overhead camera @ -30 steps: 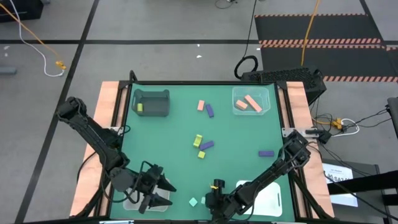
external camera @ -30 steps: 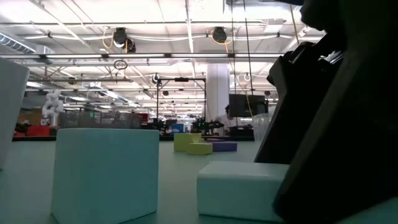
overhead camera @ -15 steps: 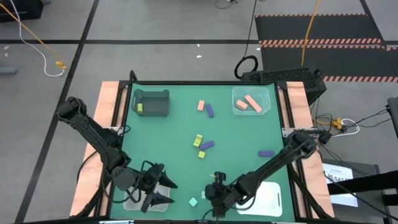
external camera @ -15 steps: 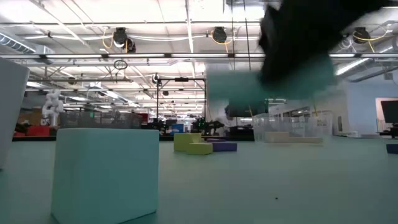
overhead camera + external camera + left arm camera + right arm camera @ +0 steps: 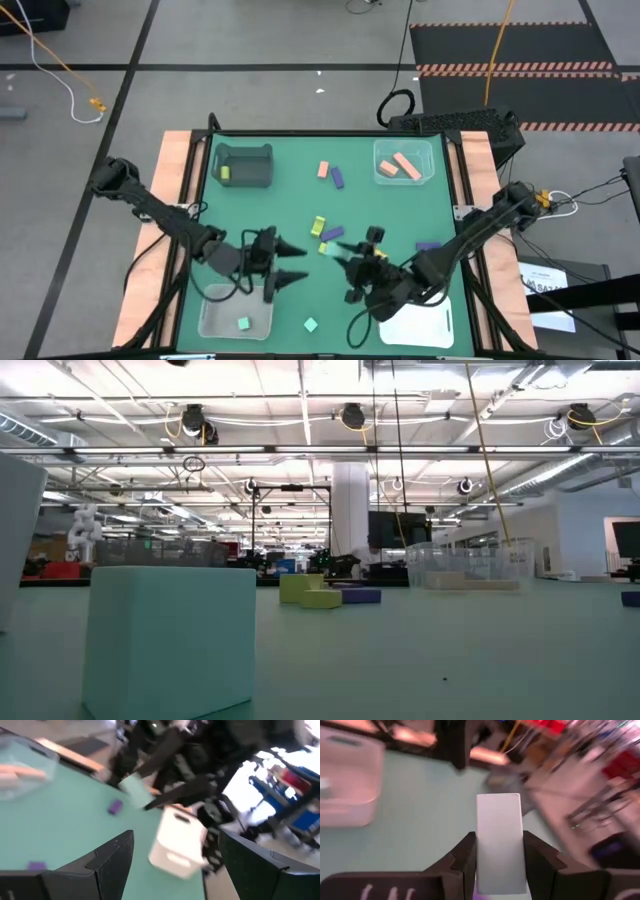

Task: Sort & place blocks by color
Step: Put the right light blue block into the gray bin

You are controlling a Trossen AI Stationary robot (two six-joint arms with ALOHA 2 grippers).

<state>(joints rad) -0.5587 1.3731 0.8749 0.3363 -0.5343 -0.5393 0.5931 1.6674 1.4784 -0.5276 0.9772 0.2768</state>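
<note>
Right gripper (image 5: 499,865): closed on a mint teal bar (image 5: 499,841), long axis running straight out between the fingers, held above the table (image 5: 400,205) just beyond the white bin (image 5: 437,327).

Left gripper (image 5: 287,262): fingers spread wide, holding nothing, beyond the clear near bin (image 5: 216,321).

Clear near bin: one mint cube (image 5: 242,323).

Grey bin (image 5: 243,165): one yellow-green block (image 5: 225,173).

Clear far bin (image 5: 405,164): two salmon bars (image 5: 404,166), lying slantwise.

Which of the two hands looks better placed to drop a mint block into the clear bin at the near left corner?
Right. The right hand is shut on a mint bar. The left hand is open and empty, though nearer the clear bin.
</note>
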